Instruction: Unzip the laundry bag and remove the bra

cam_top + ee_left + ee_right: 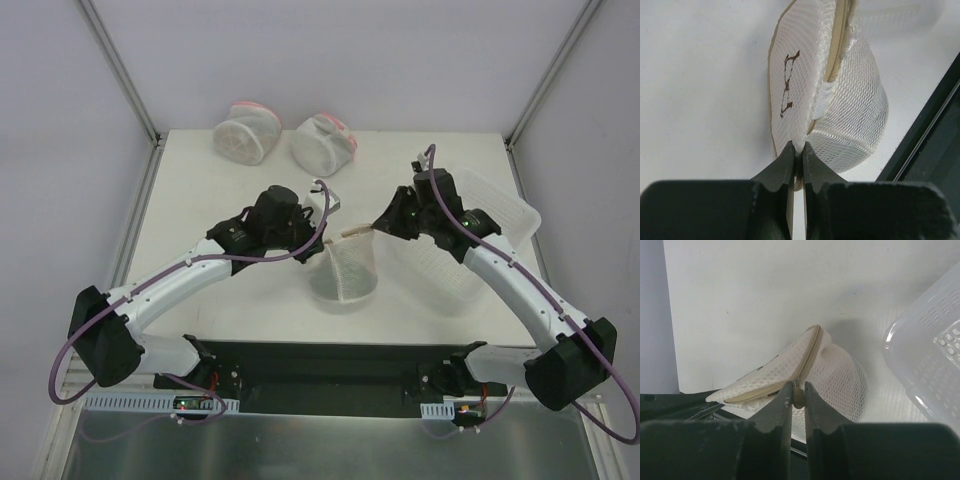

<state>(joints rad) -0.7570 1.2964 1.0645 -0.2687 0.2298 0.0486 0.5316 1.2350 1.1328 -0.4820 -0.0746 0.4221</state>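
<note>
The laundry bag point(347, 268) is a white mesh dome with a tan-beige rim, held up off the table between both arms. My left gripper point(798, 150) is shut on the bag's rim beside the flat face with the dark bra symbol point(787, 82). My right gripper point(798, 391) is shut on the beige zipper pull point(798, 396) at the bag's tan zip line point(807, 360). In the top view the left gripper point(322, 205) and right gripper point(385, 225) sit at the bag's upper corners. The bra is hidden inside the bag.
Two white mesh pouches with pink-red trim point(245, 130) point(324, 142) lie at the back of the table. A clear ribbed plastic tray point(480, 240) sits at the right, under my right arm, and shows in the right wrist view point(935, 345). A black strip point(330, 365) runs along the near edge.
</note>
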